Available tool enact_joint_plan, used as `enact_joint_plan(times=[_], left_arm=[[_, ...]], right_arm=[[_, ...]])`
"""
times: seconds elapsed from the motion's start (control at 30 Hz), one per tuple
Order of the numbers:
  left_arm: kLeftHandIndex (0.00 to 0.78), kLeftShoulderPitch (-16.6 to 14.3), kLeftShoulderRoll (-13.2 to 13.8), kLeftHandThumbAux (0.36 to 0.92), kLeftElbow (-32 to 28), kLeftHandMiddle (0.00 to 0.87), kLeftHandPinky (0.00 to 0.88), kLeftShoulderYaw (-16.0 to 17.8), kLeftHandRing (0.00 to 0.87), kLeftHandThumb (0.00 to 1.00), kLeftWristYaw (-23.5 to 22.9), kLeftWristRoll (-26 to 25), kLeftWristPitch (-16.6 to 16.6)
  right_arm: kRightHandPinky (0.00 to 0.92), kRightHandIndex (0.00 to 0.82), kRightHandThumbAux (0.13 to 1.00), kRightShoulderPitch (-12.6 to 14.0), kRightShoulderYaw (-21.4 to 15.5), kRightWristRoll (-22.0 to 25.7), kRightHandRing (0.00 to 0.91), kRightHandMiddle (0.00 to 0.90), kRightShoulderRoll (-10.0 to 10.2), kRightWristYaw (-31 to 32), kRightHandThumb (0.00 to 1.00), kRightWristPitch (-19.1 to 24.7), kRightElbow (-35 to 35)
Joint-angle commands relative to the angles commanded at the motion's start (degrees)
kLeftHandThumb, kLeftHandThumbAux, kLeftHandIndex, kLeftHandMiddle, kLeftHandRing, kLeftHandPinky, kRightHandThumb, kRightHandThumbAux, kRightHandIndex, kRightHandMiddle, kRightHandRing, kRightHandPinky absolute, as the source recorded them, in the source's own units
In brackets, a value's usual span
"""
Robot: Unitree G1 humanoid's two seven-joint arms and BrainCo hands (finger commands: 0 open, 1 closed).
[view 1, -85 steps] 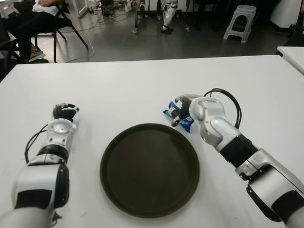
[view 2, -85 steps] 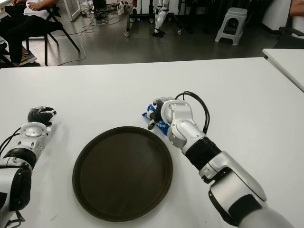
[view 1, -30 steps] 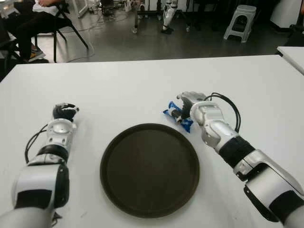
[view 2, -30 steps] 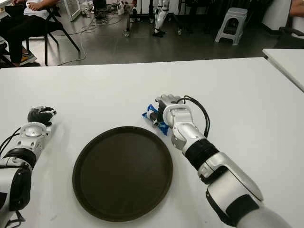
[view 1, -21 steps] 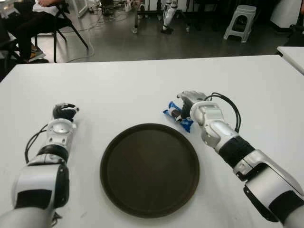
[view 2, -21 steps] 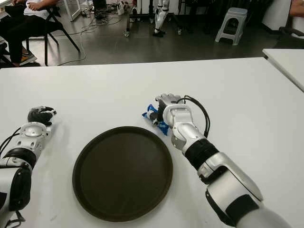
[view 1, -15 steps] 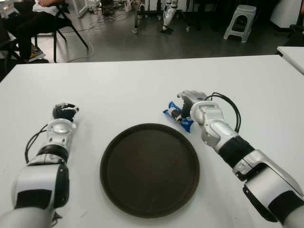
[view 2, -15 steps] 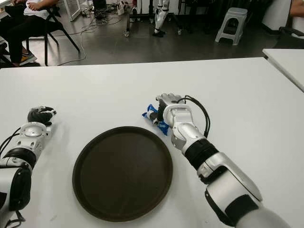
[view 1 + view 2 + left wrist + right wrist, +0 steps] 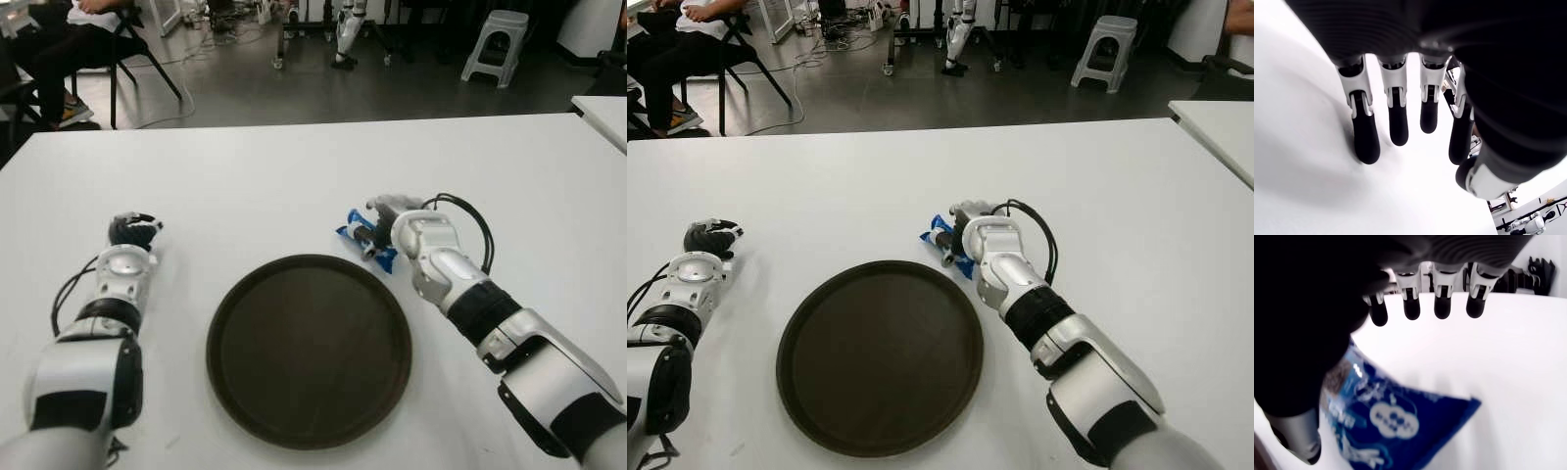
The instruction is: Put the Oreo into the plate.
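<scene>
We see the blue Oreo packet (image 9: 364, 238) on the white table (image 9: 294, 176), just beyond the dark plate's (image 9: 309, 350) far right rim. Our right hand (image 9: 394, 221) sits over it, fingers (image 9: 1443, 303) extended, gripping nothing. Left of the plate, our left hand (image 9: 131, 232) has its fingers loosely spread, empty.
</scene>
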Motion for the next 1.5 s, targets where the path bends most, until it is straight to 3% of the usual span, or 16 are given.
enact_joint_plan(times=[0.5,1.03,1.5], left_arm=[[0.400,0.18,0.12,0.721,0.03,0.170,0.201,0.01,0.196,0.679,-0.15,0.04,-0.21],[0.399,0.30,0.28,0.722,-0.04,0.175,0.182,-0.21,0.198,0.677,0.04,0.28,-0.31],[0.398,0.29,0.34,0.723,0.05,0.157,0.199,-0.37,0.191,0.675,0.16,0.25,0.01]], right_arm=[[0.000,0.000,0.663,-1.01,0.56,-0.38,0.000,0.000,0.57,2.14,0.000,0.70,1.84],[0.000,0.000,0.710,-0.23,0.37,-0.01,0.000,0.000,0.70,0.32,0.000,-0.69,1.77],[0.000,0.000,0.688,-0.78,0.20,0.84,0.000,0.000,1.57,2.05,0.000,-0.26,3.37]])
